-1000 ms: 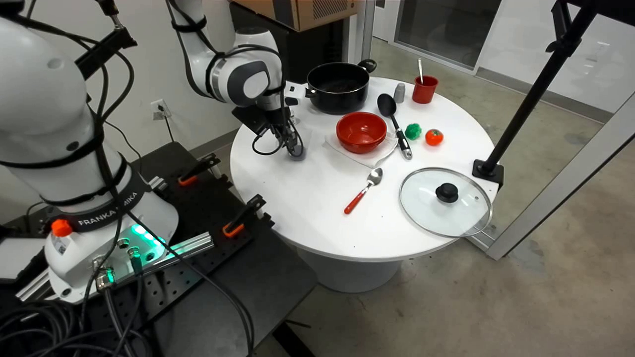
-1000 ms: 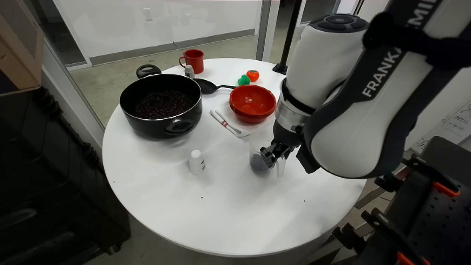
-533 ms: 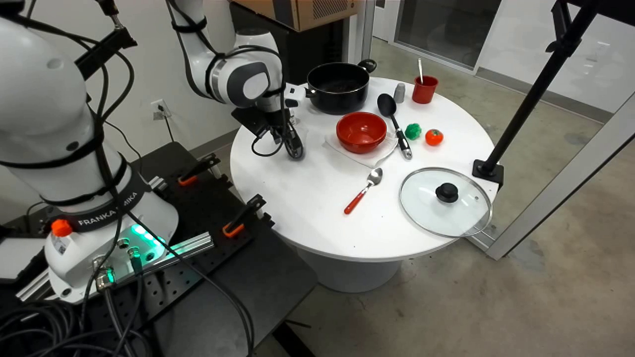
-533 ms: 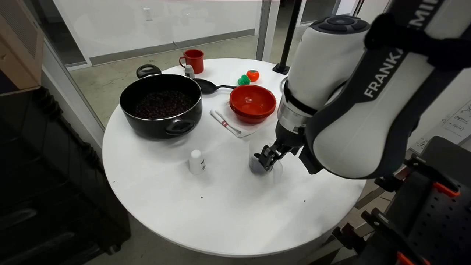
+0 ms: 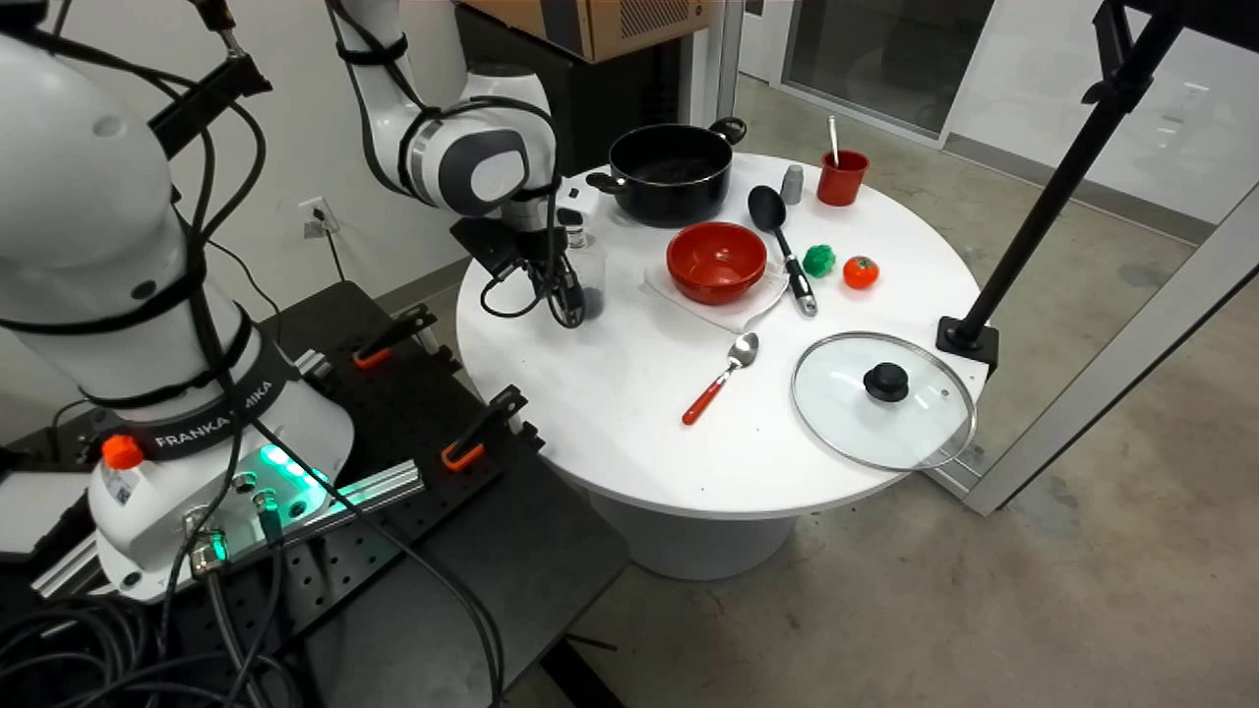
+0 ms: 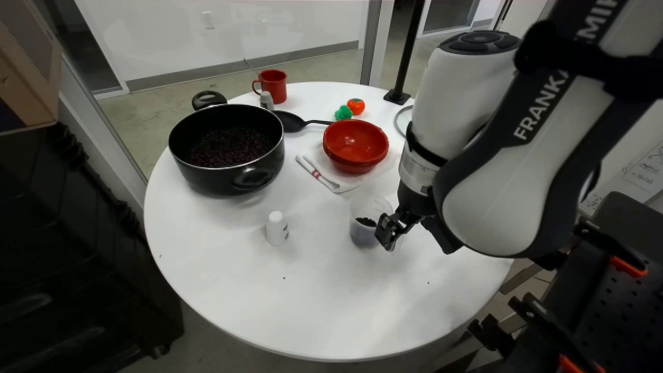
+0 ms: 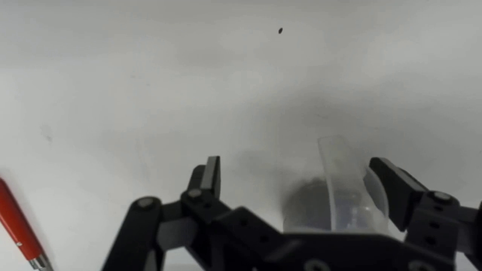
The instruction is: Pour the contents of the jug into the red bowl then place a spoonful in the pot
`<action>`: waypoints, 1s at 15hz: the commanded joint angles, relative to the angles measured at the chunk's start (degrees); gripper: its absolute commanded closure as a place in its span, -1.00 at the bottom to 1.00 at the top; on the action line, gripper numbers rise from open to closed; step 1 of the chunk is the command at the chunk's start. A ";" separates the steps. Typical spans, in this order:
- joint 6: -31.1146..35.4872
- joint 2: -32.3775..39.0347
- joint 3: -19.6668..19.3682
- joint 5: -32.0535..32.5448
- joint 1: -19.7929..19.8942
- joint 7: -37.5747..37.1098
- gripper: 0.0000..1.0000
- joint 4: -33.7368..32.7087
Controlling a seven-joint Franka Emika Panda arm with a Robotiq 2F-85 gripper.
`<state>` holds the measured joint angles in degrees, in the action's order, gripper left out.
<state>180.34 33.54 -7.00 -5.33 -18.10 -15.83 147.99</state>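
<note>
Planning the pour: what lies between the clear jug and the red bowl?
Tabletop, then the white napkin under the red bowl, in both exterior views.

I see a glossy round red bowl, a squat smooth black pot and a clear plastic jug.

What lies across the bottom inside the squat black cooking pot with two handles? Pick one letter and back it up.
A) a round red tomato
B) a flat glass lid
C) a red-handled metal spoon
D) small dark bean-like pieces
D: an exterior view looks down into the squat black cooking pot with two handles and shows small dark bean-like pieces spread inside.
</note>
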 commanded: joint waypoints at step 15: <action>-8.19 -4.35 -3.54 3.39 -4.45 4.11 -0.30 2.49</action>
<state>177.19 31.79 -6.94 -4.32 -19.66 -13.74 149.81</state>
